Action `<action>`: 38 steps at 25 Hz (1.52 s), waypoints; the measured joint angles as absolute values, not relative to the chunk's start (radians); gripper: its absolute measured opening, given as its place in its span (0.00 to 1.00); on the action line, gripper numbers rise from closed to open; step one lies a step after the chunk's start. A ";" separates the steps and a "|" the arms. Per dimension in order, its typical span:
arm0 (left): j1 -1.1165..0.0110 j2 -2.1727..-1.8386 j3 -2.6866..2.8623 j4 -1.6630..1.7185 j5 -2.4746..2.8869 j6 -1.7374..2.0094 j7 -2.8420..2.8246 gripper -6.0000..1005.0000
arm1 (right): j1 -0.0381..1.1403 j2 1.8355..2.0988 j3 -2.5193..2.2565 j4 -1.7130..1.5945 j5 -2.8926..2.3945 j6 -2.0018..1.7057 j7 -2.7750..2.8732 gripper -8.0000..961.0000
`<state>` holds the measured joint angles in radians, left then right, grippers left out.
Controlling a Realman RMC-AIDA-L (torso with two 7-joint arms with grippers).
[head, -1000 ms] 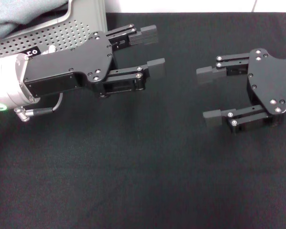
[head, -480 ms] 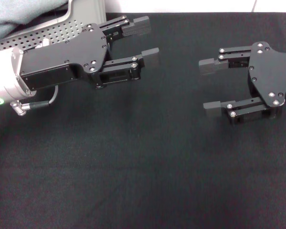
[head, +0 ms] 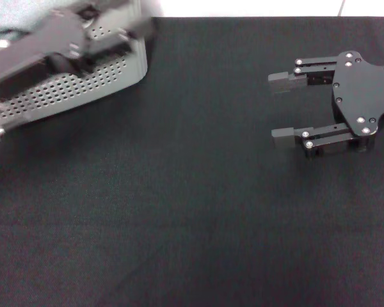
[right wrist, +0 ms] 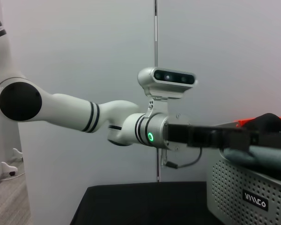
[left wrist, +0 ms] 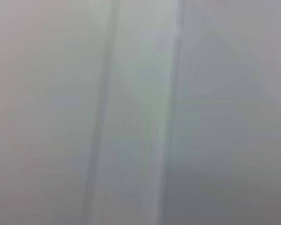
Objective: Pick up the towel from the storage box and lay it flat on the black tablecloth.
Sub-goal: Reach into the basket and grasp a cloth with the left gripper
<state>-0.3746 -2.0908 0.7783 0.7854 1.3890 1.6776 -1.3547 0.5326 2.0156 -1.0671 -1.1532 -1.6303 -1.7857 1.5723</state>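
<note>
The step in hand looks like the reach for the pick: the left hand (head: 125,29) is over the storage box (head: 83,86) at the far left of the black tablecloth (head: 192,217), above the towel (right wrist: 267,140) heaped inside. Its fingers are open. Next it probably needs to drop onto the cloth and close. The right hand (head: 280,107) hovers over the tablecloth at the right, spread wide and empty.
</note>
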 joint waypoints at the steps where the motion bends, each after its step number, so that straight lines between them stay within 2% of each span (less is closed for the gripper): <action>1: -0.366 -2.091 0.753 0.785 1.387 1.670 -1.351 0.78 | 0.530 2.016 -1.067 -1.153 -1.630 -1.785 1.572 0.78; 17: -0.231 -2.091 0.613 0.879 1.371 1.615 -1.298 0.78 | 0.529 2.014 -1.065 -1.167 -1.653 -1.771 1.572 0.78; 30: -0.231 -2.089 0.585 0.974 1.378 1.541 -1.304 0.78 | 0.524 2.013 -1.065 -1.166 -1.664 -1.749 1.560 0.77; 38: -0.298 -2.093 0.597 0.966 1.382 1.523 -1.309 0.78 | 0.534 2.016 -1.067 -1.163 -1.681 -1.735 1.548 0.77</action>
<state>-0.2983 -2.0930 0.5973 0.9661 1.3821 1.5232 -1.3094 0.5337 2.0157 -1.0675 -1.1627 -1.6813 -1.7347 1.5478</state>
